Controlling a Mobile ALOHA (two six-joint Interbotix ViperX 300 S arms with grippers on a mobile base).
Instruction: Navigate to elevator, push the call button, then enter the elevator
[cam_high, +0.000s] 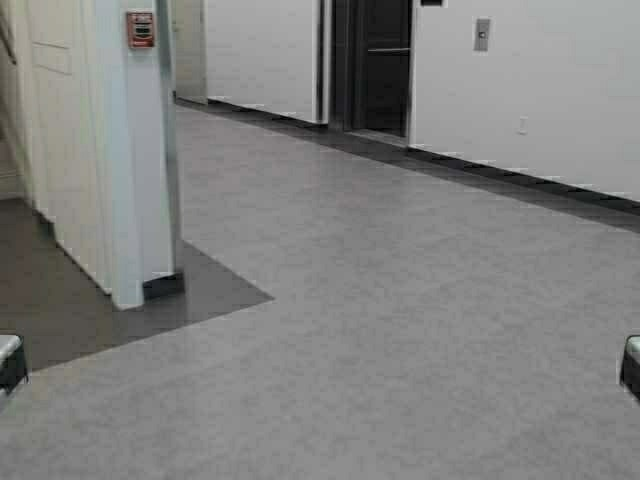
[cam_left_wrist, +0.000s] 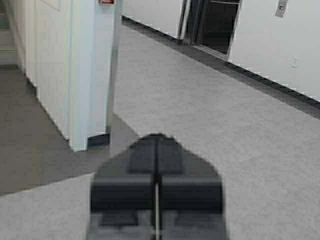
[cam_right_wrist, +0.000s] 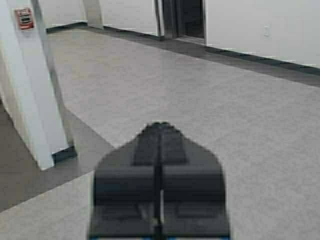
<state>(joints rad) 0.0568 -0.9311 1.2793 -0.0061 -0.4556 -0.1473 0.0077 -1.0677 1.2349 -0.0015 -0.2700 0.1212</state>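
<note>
smooth speckled grey floor (cam_high: 400, 300); matt white wall (cam_high: 560, 90); grey metal call button (cam_high: 482, 34) plate.

Dark elevator (cam_high: 378, 65) doorway far ahead, grey call button (cam_high: 482, 34) plate (upright) on its right

The floor (cam_high: 400, 300) is light grey with a fine speckle, bordered by a dark grey band (cam_high: 520, 180) along the wall. The walls (cam_high: 560, 90) are white. The elevator (cam_high: 380, 65) doorway, at 12 o'clock, is dark brown-black. The call button (cam_high: 482, 34) plate is grey. The fire alarm box (cam_high: 140, 29), at 11 o'clock, is red. Both grippers are black: left gripper (cam_left_wrist: 156, 145), right gripper (cam_right_wrist: 160, 132).
</note>
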